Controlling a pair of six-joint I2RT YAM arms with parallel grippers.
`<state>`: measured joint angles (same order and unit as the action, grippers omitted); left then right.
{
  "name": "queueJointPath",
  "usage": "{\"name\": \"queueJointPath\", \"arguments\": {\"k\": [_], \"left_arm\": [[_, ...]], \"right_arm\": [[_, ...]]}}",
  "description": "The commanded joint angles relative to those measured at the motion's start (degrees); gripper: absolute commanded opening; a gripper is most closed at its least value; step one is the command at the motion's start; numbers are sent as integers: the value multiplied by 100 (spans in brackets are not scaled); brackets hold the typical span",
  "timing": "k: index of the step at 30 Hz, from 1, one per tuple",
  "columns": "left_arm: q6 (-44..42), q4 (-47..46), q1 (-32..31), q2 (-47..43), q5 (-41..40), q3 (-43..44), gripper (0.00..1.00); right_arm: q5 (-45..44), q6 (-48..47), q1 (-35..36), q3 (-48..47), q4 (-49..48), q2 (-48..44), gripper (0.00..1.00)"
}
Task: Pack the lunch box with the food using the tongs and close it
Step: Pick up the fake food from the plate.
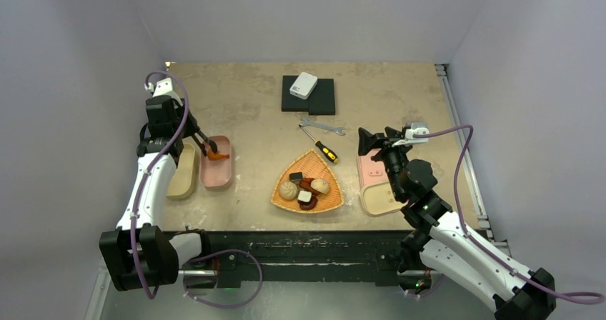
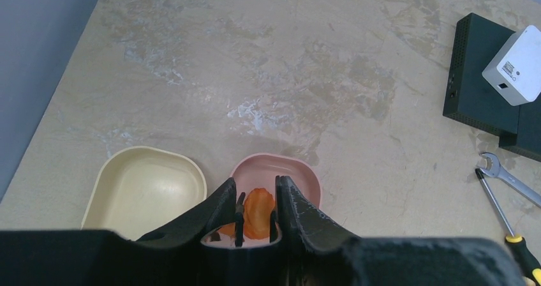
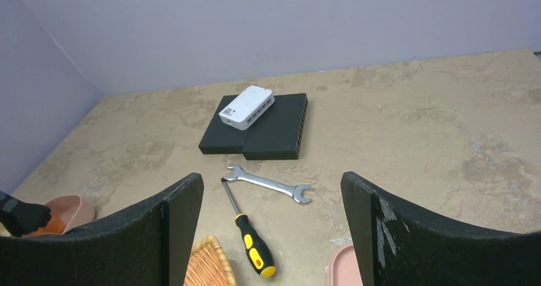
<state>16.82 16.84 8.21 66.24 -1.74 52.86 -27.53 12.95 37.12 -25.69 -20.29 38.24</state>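
Top view: the left arm reaches forward, its jaws pinching the tongs over the pink lunch box; the right arm is bent, jaws spread and empty; buns lie in the basket on the beige desk, grey walls around

Left wrist: the tongs flank an orange piece in that box, which the jaws partly hide

Right wrist: the basket is cut off at the bottom edge

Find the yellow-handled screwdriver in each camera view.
Top external: screwdriver at mid-table.
Left wrist: bottom right corner, partly cut off.
Right wrist: bottom, left of centre.
Shared landmark: the silver wrench lying by its tip.
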Motion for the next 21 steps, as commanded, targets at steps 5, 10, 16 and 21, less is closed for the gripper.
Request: {"name": "queueJointPath", "arguments": {"k": [5,10,16,21], "left_arm": [[-97,-289,38,-39,24,27,29],[-166,-303,36,-162,43,46,27],[-325,-51,-320,-499,76,355,26],[-476,521,-1448,-468,-61,914,25]], "right_arm": [[-77,-38,14,-32,-142,9,82],[-86,-45,14,-41,-137,-13,82],[-85,-65,14,-110,-81,-59,82],[-86,-56,14,-105,-95,-39,82]]}}
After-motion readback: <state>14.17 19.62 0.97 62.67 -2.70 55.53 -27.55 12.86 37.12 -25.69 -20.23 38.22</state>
